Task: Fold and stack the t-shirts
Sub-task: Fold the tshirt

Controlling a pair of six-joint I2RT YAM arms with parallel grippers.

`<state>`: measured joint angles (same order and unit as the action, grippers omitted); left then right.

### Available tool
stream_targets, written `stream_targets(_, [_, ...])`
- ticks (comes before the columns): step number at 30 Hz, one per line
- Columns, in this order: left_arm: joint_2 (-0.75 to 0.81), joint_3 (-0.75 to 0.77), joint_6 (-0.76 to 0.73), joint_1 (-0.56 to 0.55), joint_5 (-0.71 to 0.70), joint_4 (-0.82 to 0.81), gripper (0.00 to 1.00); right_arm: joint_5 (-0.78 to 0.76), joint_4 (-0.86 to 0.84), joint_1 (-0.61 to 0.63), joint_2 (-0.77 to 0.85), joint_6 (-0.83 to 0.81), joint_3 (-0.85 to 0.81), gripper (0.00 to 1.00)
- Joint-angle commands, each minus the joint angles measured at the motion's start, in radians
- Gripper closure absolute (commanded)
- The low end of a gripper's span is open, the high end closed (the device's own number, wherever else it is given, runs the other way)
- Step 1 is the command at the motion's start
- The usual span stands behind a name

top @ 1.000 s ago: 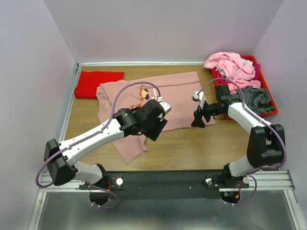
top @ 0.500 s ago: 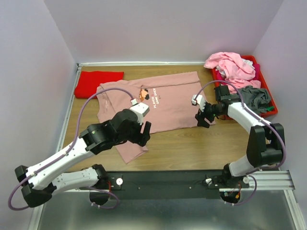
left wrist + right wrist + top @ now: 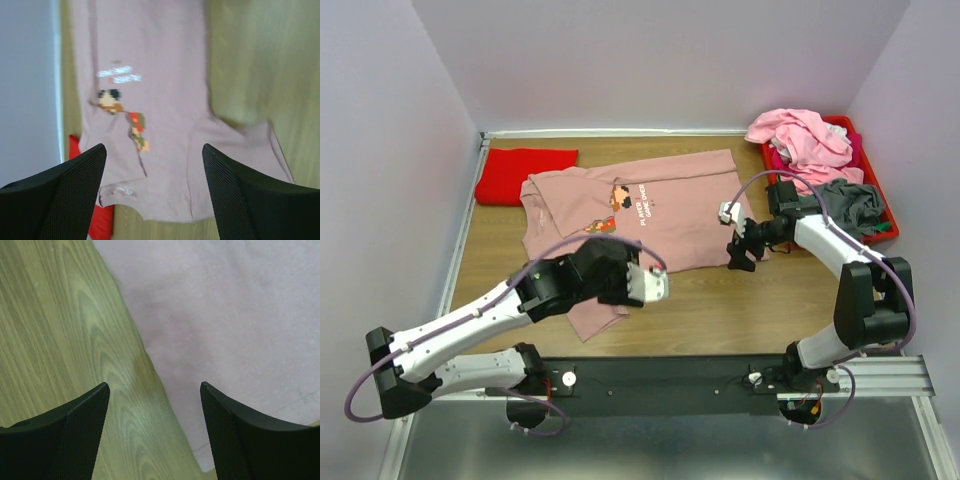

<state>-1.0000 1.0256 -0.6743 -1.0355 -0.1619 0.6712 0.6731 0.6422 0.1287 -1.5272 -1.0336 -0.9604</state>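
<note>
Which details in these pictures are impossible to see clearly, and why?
- Words of the print on the pink t-shirt: blurred in the left wrist view, but readable from above.
- Its near sleeve: partly under the left arm, top view.
- How many clothes lie in the bin: piled together, top view.
- Most of that t-shirt, right wrist view: cut off by the edges.

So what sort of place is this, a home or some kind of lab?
Probably a robot test cell, not a home: left arm and right arm bolted to a rail by a wooden table, bare lilac walls boxing it in, a bin of shirts.
</note>
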Motion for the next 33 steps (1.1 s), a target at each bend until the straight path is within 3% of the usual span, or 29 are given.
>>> stream_targets(1, [0.067,-0.093,-0.234,-0.047,0.157,0.267,0.17,0.048,0.008,-0.001,0.003,-0.022,0.019,0.20])
stream_targets(7, [0.095,-0.339,-0.346,-0.086,0.402,0.252,0.21,0.057,0.010,-0.001,-0.016,-0.006,0.011,0.20])
stream_targets(8, [0.104,-0.367,-0.353,-0.087,0.423,0.222,0.25,0.060,0.010,-0.001,-0.013,-0.008,0.017,0.20])
stream_targets(9, [0.118,-0.381,-0.372,-0.086,0.433,0.211,0.35,0.062,0.008,0.000,-0.011,-0.009,0.022,0.20])
stream_targets(13, [0.071,-0.381,-0.407,-0.112,0.437,0.228,0.37,0.068,0.007,-0.001,-0.021,-0.009,0.019,0.20])
stream_targets(18, [0.040,-0.386,-0.384,-0.121,0.317,0.166,0.37,0.072,0.010,0.000,-0.016,-0.006,0.023,0.20])
stream_targets(21, [0.005,-0.371,-0.406,-0.126,0.331,0.185,0.39,0.074,0.008,-0.001,-0.004,-0.014,0.029,0.20])
stream_targets(25, [-0.034,-0.374,-0.361,-0.138,0.227,0.185,0.50,0.075,0.010,0.000,0.004,-0.011,0.028,0.20])
stream_targets(29, [-0.026,-0.378,-0.288,-0.135,0.177,0.177,0.49,0.077,0.010,-0.001,0.010,-0.014,0.031,0.19])
stream_targets(30, [-0.037,-0.381,-0.286,-0.133,0.171,0.177,0.43,0.080,0.010,-0.001,0.010,-0.014,0.028,0.19])
stream_targets(33, [-0.071,-0.413,-0.295,-0.133,0.119,0.166,0.40,0.082,0.010,-0.001,0.007,-0.013,0.025,0.19])
